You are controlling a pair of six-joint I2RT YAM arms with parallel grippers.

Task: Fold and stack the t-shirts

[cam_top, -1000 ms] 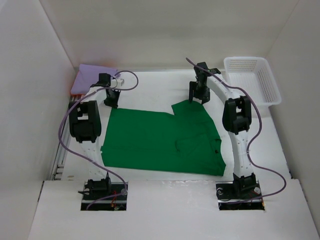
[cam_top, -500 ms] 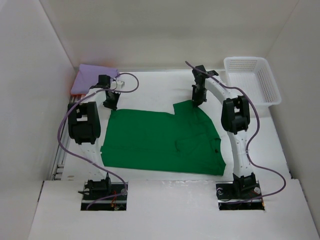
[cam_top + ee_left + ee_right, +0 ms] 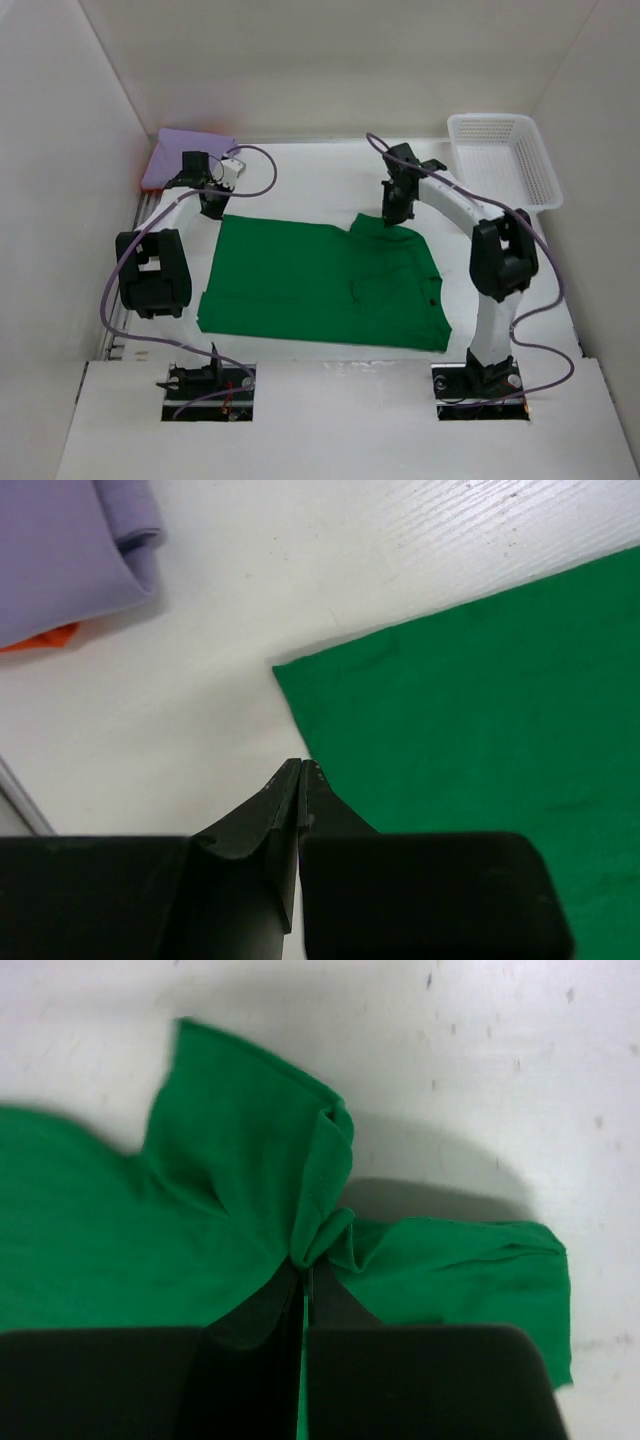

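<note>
While right gripper (image 3: 305,1265) pinches its far edge, the green t-shirt (image 3: 320,285) spreads toward the bases. Fold nearward, probably.

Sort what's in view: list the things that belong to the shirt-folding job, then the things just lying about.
Part of the job:
green shirt, spread out in the middle
purple shirt, folded in the far left corner
orange shirt, peeking out beneath the purple one

Just lying about:
white basket, far right corner

The top camera looks down from behind; both wrist cameras sit close over the green t-shirt (image 3: 300,285).
</note>
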